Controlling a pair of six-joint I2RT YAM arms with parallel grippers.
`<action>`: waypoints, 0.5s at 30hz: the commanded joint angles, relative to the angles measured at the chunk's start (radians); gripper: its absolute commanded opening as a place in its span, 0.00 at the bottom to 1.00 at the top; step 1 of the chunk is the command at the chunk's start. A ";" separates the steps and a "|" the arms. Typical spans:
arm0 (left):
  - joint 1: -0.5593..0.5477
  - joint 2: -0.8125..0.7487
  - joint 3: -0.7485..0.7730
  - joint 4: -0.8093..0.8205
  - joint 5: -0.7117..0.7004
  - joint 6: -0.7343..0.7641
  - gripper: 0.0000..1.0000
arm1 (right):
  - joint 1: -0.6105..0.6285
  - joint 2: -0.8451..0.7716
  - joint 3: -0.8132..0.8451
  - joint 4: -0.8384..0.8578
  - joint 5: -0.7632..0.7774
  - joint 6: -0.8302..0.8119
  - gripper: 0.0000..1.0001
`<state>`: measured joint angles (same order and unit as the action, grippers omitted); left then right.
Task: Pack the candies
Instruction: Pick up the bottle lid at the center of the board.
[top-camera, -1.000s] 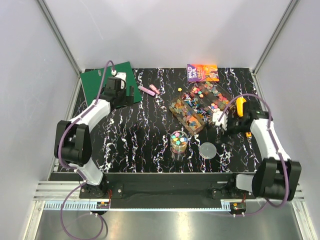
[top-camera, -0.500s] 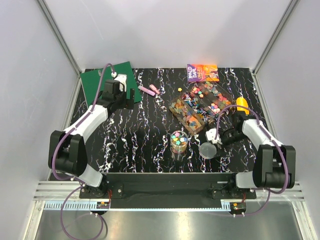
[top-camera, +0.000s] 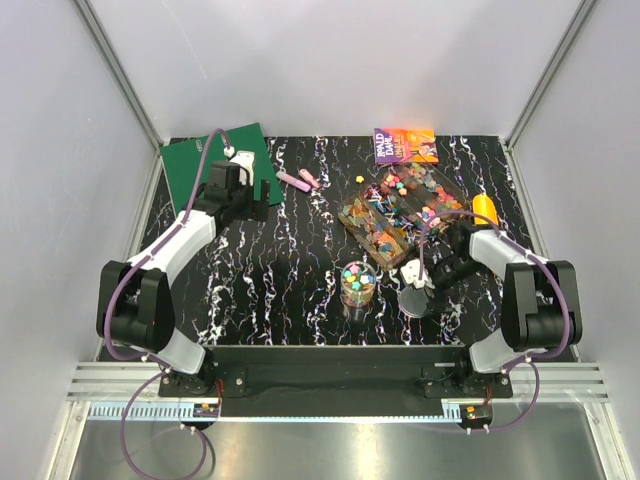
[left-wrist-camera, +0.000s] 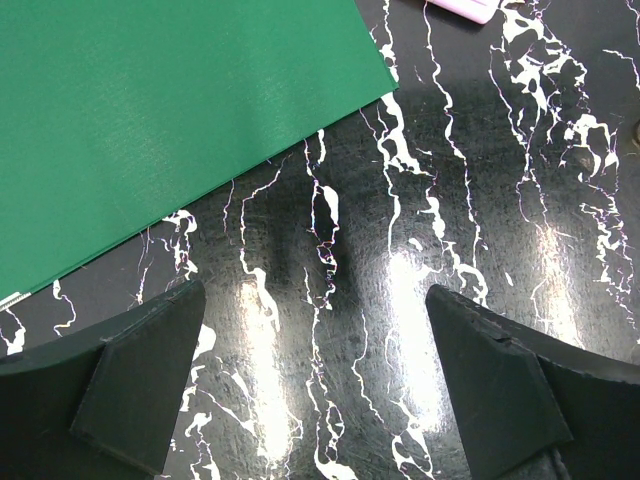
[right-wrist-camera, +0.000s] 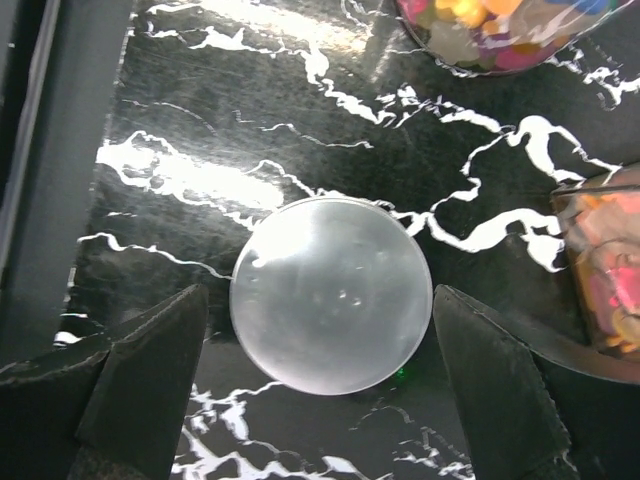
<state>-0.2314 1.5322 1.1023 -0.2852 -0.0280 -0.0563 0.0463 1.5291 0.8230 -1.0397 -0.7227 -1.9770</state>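
Marbled table (top-camera: 300, 250): right gripper (right-wrist-camera: 320, 385), jaws spread, has dropped over the clear lid (right-wrist-camera: 330, 290) beside the jar (top-camera: 358, 297) of candies (top-camera: 357, 273). Left gripper (left-wrist-camera: 320, 390) idles, likewise spread; capping looks next.

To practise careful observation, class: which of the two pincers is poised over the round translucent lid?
The right pincer: its open fingers flank the round translucent lid. The left pincer is over black marbled table beside a flat green board.

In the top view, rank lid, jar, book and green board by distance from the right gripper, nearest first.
1. Lid, directly under the right gripper.
2. Jar, just left of it.
3. Book, at the far edge.
4. Green board, far left corner.
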 joint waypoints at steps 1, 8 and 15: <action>0.000 -0.023 -0.002 0.031 0.020 0.004 0.99 | 0.027 0.034 0.060 0.024 0.011 -0.102 1.00; 0.000 -0.015 0.001 0.032 0.020 0.003 0.99 | 0.049 0.069 0.093 -0.005 0.046 -0.092 1.00; 0.000 -0.007 -0.001 0.035 0.022 -0.004 0.99 | 0.058 0.089 0.123 -0.068 0.074 -0.095 1.00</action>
<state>-0.2314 1.5326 1.1023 -0.2878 -0.0254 -0.0566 0.0906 1.6093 0.9146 -1.0576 -0.6701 -1.9785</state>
